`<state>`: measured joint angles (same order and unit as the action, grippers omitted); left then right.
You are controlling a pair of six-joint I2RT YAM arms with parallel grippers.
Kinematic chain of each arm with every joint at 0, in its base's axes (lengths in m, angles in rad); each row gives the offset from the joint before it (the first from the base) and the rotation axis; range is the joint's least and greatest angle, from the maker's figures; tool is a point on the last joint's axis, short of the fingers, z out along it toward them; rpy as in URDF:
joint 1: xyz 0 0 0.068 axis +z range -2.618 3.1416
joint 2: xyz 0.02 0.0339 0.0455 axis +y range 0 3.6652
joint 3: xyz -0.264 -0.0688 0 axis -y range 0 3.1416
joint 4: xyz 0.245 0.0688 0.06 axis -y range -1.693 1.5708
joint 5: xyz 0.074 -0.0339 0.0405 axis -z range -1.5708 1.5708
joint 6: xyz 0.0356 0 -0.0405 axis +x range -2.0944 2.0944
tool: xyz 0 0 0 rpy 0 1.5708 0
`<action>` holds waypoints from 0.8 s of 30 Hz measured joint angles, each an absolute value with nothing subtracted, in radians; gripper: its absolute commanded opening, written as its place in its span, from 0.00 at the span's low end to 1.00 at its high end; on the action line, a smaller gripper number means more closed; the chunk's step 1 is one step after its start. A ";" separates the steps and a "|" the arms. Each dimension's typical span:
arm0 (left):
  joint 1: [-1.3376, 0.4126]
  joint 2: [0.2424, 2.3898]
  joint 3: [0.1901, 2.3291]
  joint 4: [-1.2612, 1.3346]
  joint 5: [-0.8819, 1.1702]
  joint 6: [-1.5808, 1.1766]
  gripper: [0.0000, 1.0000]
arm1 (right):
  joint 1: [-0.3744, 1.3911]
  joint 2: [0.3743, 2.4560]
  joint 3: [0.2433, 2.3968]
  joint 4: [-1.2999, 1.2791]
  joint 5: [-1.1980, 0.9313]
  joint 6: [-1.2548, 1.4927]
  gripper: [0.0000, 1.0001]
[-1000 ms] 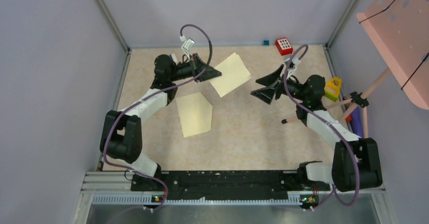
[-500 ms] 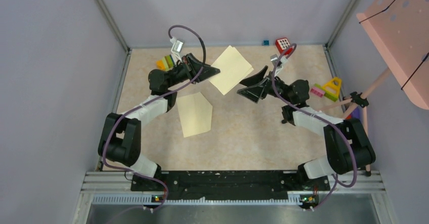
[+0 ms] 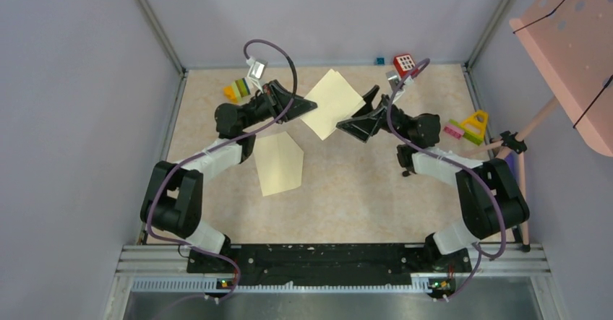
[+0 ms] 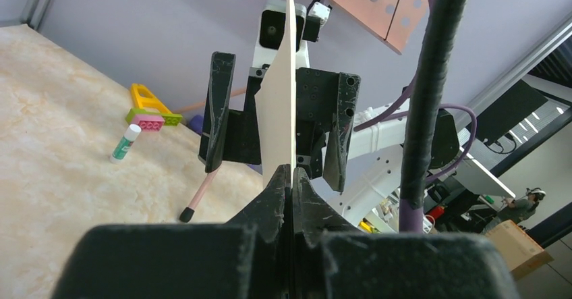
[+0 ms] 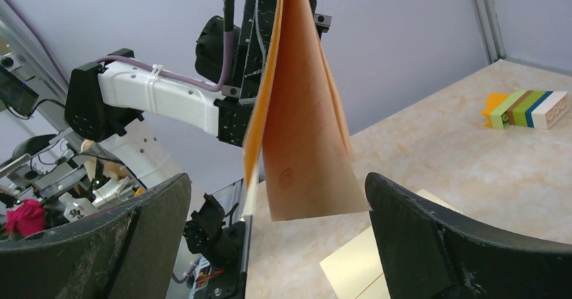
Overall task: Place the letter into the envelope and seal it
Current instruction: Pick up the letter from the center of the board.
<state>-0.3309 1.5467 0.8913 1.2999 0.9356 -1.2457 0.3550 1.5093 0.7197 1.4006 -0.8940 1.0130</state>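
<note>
1. The top camera looks steeply down from above and behind the arm bases, far enough off to show the whole bench (image 3: 361, 190) around the raised sheet (image 3: 332, 103).
2. The left wrist camera looks along the left pincer (image 4: 291, 174), close and edge-on to the raised sheet.
3. The right wrist camera looks between the right pincer (image 5: 276, 177) fingers, facing the sheet's broad side at close range.
4. Each wrist view shows the opposite arm beyond the sheet.

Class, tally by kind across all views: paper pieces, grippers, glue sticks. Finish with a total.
Paper pieces: 2, the held sheet and the envelope
Grippers: 2, the left gripper and the right gripper
Glue stick: 1
Total: 5
</note>
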 measured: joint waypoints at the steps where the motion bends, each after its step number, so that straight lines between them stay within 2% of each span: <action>1: -0.332 1.547 0.891 1.300 0.933 -1.246 0.00 | 0.356 1.512 0.723 1.406 -0.892 1.015 0.98; 17: -0.373 1.547 0.865 1.261 0.894 -1.205 0.00 | 0.411 1.602 0.784 1.472 -0.832 1.063 0.95; 24: -0.387 1.567 0.859 1.203 0.870 -1.164 0.03 | 0.422 1.630 0.807 1.492 -0.782 1.102 0.94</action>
<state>-0.3866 1.5665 0.8593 1.2030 0.8696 -1.1641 0.4217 1.6302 0.8074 1.4921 -0.7822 1.1023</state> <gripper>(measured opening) 0.023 0.940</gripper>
